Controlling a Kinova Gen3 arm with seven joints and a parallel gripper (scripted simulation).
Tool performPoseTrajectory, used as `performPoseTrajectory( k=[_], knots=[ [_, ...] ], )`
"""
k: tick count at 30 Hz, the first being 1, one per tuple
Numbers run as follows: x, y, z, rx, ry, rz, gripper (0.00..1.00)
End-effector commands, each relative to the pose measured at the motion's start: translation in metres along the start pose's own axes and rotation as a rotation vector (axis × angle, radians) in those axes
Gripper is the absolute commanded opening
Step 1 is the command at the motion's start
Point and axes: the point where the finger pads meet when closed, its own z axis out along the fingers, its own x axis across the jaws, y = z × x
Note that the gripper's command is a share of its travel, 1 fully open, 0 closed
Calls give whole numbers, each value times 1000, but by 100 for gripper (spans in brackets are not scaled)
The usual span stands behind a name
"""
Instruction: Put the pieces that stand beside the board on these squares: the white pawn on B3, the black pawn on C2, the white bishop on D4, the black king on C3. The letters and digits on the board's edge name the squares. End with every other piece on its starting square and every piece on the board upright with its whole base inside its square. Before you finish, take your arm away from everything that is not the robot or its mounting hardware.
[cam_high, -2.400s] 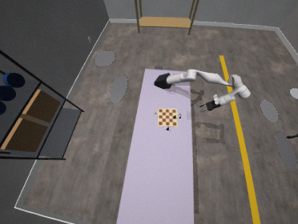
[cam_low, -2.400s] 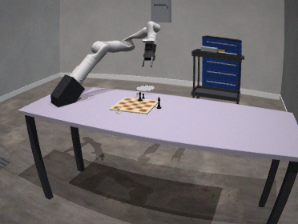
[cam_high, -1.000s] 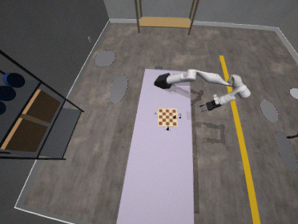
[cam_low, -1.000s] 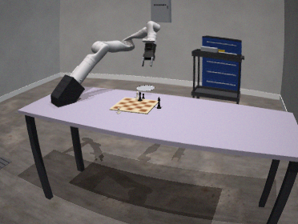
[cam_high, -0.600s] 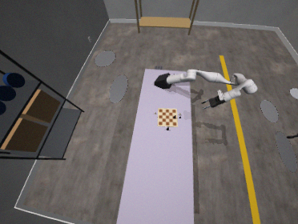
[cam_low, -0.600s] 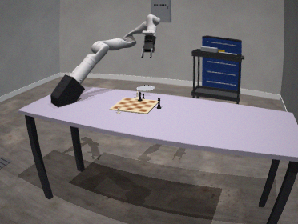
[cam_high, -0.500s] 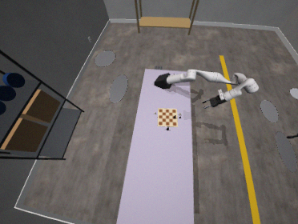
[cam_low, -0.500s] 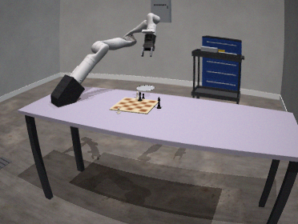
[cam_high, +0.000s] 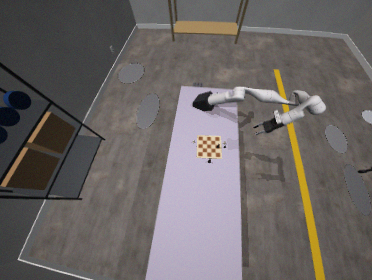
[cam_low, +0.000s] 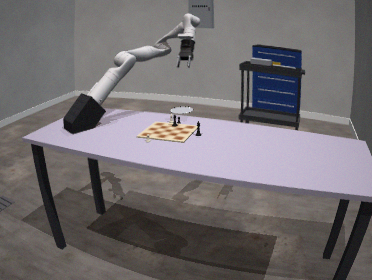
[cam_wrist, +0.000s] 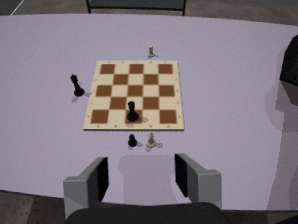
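The gripper (cam_wrist: 141, 179) hangs high above the lavender table (cam_wrist: 226, 63) with fingers spread and empty, well apart from the chessboard (cam_wrist: 149, 92).
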Motion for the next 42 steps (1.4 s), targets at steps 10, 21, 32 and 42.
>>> performPoseTrajectory(
  k=[10, 21, 32, 42],
  knots=[
    [-9, -37, -3, -43, 3, 49, 100],
    [-21, -111, 8, -122, 19, 131, 100],
    [-23, -142, 19, -156, 30, 163, 100],
    [-23, -152, 24, -168, 34, 173, 100]
  ],
)
